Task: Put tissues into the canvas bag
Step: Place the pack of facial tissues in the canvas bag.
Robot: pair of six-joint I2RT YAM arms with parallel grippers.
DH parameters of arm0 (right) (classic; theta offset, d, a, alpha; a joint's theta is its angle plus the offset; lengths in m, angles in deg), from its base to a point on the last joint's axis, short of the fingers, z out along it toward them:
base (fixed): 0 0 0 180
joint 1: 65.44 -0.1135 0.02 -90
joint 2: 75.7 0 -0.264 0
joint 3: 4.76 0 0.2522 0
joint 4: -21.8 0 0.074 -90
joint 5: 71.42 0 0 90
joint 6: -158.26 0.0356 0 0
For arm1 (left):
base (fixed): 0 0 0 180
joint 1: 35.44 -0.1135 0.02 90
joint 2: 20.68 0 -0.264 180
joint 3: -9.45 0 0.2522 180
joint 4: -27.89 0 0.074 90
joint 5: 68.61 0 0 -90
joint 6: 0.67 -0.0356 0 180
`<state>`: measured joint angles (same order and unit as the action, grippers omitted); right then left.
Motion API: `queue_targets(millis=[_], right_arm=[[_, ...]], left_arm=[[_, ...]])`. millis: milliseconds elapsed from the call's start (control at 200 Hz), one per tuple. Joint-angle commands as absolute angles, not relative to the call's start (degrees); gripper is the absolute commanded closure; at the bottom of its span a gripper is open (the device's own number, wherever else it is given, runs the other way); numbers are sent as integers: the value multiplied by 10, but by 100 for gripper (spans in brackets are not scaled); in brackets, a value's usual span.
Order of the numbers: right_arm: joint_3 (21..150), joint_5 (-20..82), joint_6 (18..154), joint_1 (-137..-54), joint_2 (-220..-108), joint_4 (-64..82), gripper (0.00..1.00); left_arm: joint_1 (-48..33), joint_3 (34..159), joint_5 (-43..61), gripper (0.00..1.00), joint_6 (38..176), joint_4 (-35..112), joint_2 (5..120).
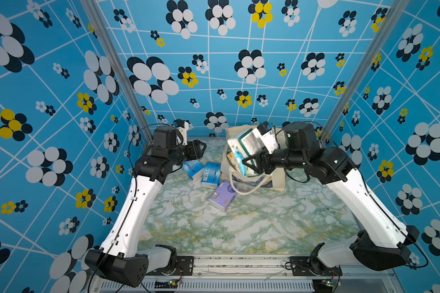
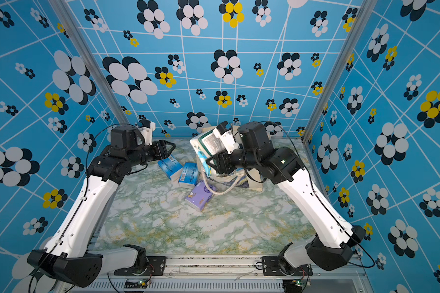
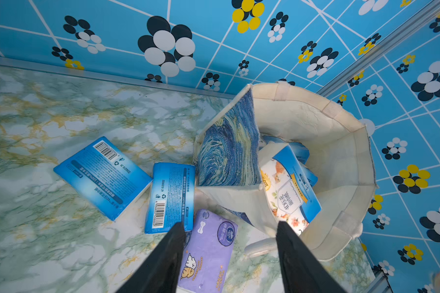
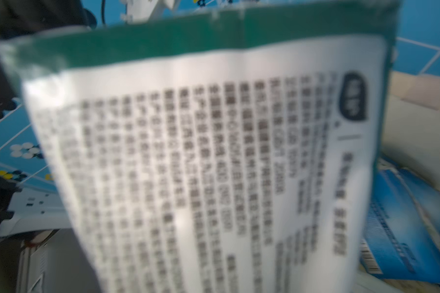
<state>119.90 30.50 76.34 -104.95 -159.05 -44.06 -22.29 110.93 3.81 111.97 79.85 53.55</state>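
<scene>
Seemingly for dropping, the green-white pack [image 1: 244,143] is held by the right gripper [image 1: 248,166] over the canvas bag [image 3: 341,152]; left gripper [image 3: 230,224], spread empty, faces the lilac pack [image 3: 208,253] ahead.

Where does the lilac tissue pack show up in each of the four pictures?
In a top view: lilac tissue pack on the table, centre.
In a top view: centre too.
Left wrist: below the left end effector, at.
Right wrist: not in it; a green-white tissue pack fills the picture.
Shared landmark: canvas bag beside it.
</scene>
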Motion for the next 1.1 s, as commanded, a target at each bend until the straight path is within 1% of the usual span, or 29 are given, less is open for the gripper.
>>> queue_targets(millis=[0, 105, 200, 320, 435, 585, 685, 755, 815, 975, 1015, 1095], right_arm=[[1244, 159, 745, -1026, -1636, -499, 36], [1275, 59, 729, -995, -1684, -518, 36], [1295, -1, 721, -972, -1726, -543, 36], [1303, -43, 715, -953, -1769, -574, 36], [1302, -70, 713, -944, -1799, -597, 35], [1303, -84, 707, -938, -1825, -615, 32], [1304, -94, 704, -935, -1830, -616, 22], [1308, -87, 702, -929, -1828, -613, 18], [1312, -68, 704, -923, -1823, -608, 13], [1324, -18, 718, -906, -1799, -587, 5], [1324, -12, 721, -901, -1793, -580, 3], [1326, 5, 729, -890, -1783, -575, 2]], left_arm=[[-214, 1140, 38, 39, 1104, 826, 560], [-204, 1169, 37, 39, 1097, 841, 587], [-195, 1196, 45, 38, 1089, 858, 607], [-178, 1222, 61, 35, 1077, 876, 630], [-164, 1243, 103, 31, 1058, 910, 651], [-164, 1236, 122, 29, 1052, 921, 655], [-167, 1223, 125, 28, 1052, 919, 650], [-171, 1217, 120, 27, 1052, 918, 649], [-173, 1215, 114, 27, 1053, 918, 652], [-172, 1215, 92, 28, 1063, 896, 661], [-172, 1216, 85, 33, 1065, 889, 665], [-171, 1226, 72, 43, 1071, 878, 676]])
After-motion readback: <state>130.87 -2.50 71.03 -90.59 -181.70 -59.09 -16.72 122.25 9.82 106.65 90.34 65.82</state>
